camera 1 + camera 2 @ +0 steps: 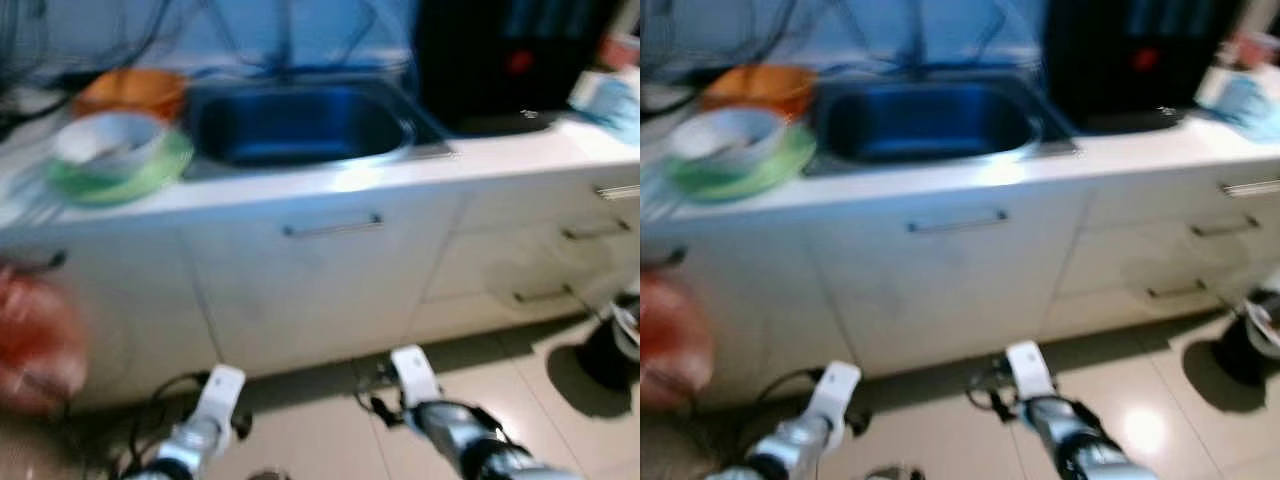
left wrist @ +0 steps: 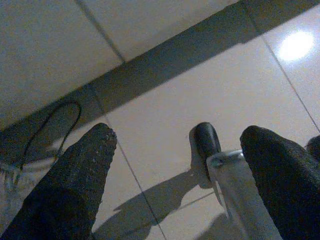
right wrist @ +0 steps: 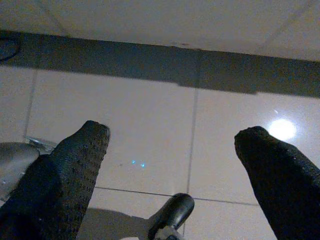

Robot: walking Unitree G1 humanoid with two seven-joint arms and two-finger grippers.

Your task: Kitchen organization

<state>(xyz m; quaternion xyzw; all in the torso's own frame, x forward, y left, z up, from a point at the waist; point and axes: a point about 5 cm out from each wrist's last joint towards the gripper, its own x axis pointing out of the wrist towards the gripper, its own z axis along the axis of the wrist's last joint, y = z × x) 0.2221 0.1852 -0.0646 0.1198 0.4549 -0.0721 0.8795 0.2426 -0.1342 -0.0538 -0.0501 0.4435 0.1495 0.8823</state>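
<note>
Both arms are hanging low over the tiled floor (image 1: pixel 560 400), left gripper (image 2: pixel 175 150) and right gripper (image 3: pixel 170 145) fingers released, grasping nothing. A white bowl (image 1: pixel 110 140) is sitting on a green plate (image 1: pixel 150 172) near the desk's (image 1: pixel 500 150) left end, beside the sink (image 1: pixel 300 125).

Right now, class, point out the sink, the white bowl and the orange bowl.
sink (image 1: pixel 300 125), left eye view, on its dark basin floor
white bowl (image 1: pixel 108 140), left eye view, on its inside
orange bowl (image 1: pixel 133 92), left eye view, on its side wall

Both arms just hang low out front, left end effector (image 2: pixel 175 145) and right end effector (image 3: pixel 172 137) each with fingers spread wide, holding nothing.
</note>
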